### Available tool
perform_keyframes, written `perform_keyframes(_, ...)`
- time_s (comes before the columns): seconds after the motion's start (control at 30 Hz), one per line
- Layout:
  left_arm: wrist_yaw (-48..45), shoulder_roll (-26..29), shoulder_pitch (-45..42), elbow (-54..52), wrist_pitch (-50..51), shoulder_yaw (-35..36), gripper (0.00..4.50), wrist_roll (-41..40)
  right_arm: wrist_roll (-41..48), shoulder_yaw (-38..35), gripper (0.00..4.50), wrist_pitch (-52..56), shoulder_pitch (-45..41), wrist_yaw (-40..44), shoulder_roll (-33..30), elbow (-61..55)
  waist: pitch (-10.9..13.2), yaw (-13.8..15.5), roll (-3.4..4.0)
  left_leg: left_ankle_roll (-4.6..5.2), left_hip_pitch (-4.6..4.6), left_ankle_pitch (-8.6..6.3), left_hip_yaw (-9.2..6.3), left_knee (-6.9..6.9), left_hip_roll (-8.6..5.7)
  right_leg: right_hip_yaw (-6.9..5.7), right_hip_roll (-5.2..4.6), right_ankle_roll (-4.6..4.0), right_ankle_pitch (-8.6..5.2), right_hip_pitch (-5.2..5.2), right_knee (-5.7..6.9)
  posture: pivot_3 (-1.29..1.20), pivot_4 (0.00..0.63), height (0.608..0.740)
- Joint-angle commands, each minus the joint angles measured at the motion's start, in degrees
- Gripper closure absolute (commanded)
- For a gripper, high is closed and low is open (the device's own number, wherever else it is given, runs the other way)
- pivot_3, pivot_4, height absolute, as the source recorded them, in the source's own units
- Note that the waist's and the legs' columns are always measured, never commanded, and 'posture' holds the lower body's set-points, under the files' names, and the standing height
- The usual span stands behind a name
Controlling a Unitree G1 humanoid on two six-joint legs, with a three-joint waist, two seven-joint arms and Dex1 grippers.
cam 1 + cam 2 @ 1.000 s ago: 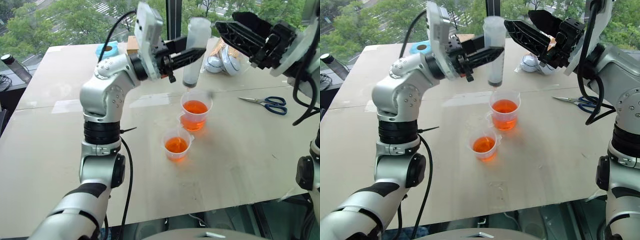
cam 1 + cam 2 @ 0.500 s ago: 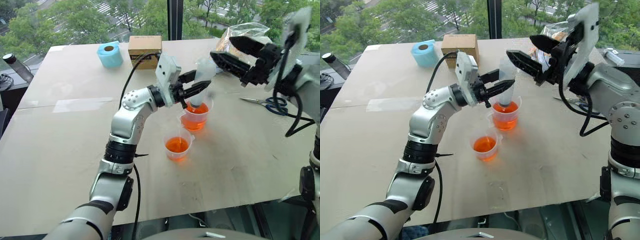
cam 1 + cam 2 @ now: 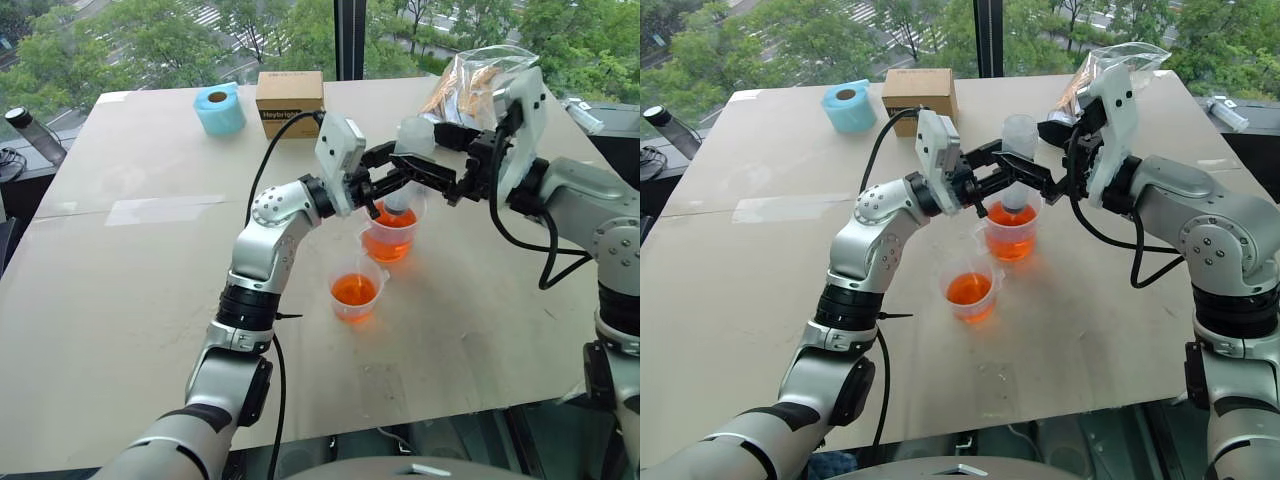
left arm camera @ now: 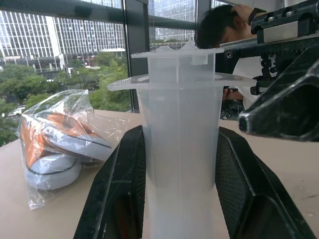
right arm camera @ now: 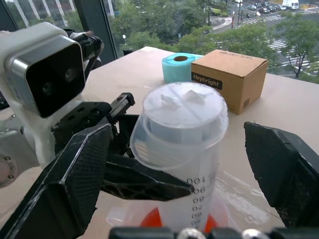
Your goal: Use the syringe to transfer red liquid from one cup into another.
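Since one second ago both arms have come down toward the cups, and the syringe [image 3: 1018,160], which then hung above the taller cup, now stands with its lower end inside that cup; the left gripper [image 3: 400,178] pinches the clear barrel between its two black fingers [image 4: 117,199], jaws pressed on both sides of it, and holds it nearly upright; the right gripper [image 5: 184,174] has moved in from the right and now sits around the top of the syringe, its jaws spread wide, one finger on each side of the plunger head and apart from it; the taller cup stands on the counter [image 3: 120,300] and holds red liquid [image 3: 385,243]; the shorter single cup [image 3: 355,293] stands just beside it, nearer to the robot, and also holds orange-red liquid; whether any liquid is inside the barrel one cannot tell, it looks clear and cloudy; at the far edge of the counter stand a blue tape roll [image 3: 220,108] and a brown cardboard box [image 3: 289,96], close together; a clear plastic bag [image 3: 480,75] with orange and white things lies behind the right arm; in the left wrist view a person [image 4: 222,25] shows behind the syringe.
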Motion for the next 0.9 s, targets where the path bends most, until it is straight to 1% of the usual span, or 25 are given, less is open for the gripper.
perform_keyframes(0.03,0.00,-0.20,-0.41,-0.24,-1.20,0.05,3.01,-0.32,0.67,-3.11,0.00,-0.48,-2.28,-0.10,0.52,-1.38,0.00,0.00,0.00,0.00,0.00,0.00,0.00,0.00,0.00,0.00,0.00,0.00,0.00,0.00,0.00,0.00,0.150,0.740)
perform_keyframes(0.17,-0.37,0.04,-0.17,0.19,-1.71,-0.28,3.01,0.11,0.47,-4.00,0.00,-0.83,-3.01,-0.39,1.12,-1.57,0.00,0.09,0.00,0.00,0.00,0.00,-0.01,0.00,0.00,-0.02,0.01,0.00,0.00,0.00,-0.04,0.00,0.150,0.740)
perform_keyframes(0.4,-0.65,0.06,-0.69,0.70,-2.18,-0.43,3.01,0.25,1.27,-4.25,0.00,1.61,-3.51,0.16,0.31,-1.92,0.00,0.01,0.00,0.00,0.00,0.00,0.00,-0.01,0.00,-0.02,0.02,0.00,0.00,0.00,-0.09,0.00,0.150,0.740)
perform_keyframes(0.43,-0.67,0.03,-0.77,0.79,-2.27,-0.44,3.05,0.28,1.26,-4.19,0.49,2.11,-3.58,0.16,0.12,-1.92,0.00,0.01,0.00,0.00,0.00,0.00,0.00,-0.01,0.00,-0.02,0.02,0.00,0.00,0.00,-0.09,0.00,0.150,0.740)
perform_keyframes(0.47,-0.72,0.02,-0.81,0.85,-2.39,-0.47,3.05,0.31,1.26,-4.18,0.86,2.60,-3.65,0.08,-0.02,-1.86,0.00,0.02,0.00,0.00,0.00,0.00,0.00,-0.01,0.00,-0.02,0.01,0.00,0.00,0.00,-0.12,0.00,0.150,0.740)
perform_keyframes(0.63,-0.85,-0.11,-0.82,1.03,-2.56,-0.43,3.05,0.10,1.31,-4.36,3.05,4.41,-4.34,-0.18,-0.14,-1.38,0.00,0.02,0.00,0.00,0.00,0.00,0.00,-0.01,0.00,-0.02,0.00,0.00,0.00,0.00,-0.16,0.00,0.150,0.740)
perform_keyframes(0.67,-0.59,-0.35,-0.84,0.96,-2.19,-0.15,3.05,-0.33,1.41,-4.33,3.16,4.85,-4.50,-0.04,-0.30,-1.34,0.00,0.02,0.00,0.00,0.00,0.00,0.00,-0.02,0.00,-0.02,0.00,0.00,0.00,0.00,-0.16,0.00,0.150,0.740)
perform_keyframes(0.9,-0.47,-0.52,-0.66,0.94,-2.31,-0.28,3.05,-0.22,2.37,-4.25,3.16,7.82,-5.02,0.46,-0.75,-1.37,0.00,0.04,0.00,0.00,0.00,0.00,0.00,-0.03,0.00,-0.01,-0.01,0.00,0.00,0.01,-0.18,0.00,0.150,0.740)
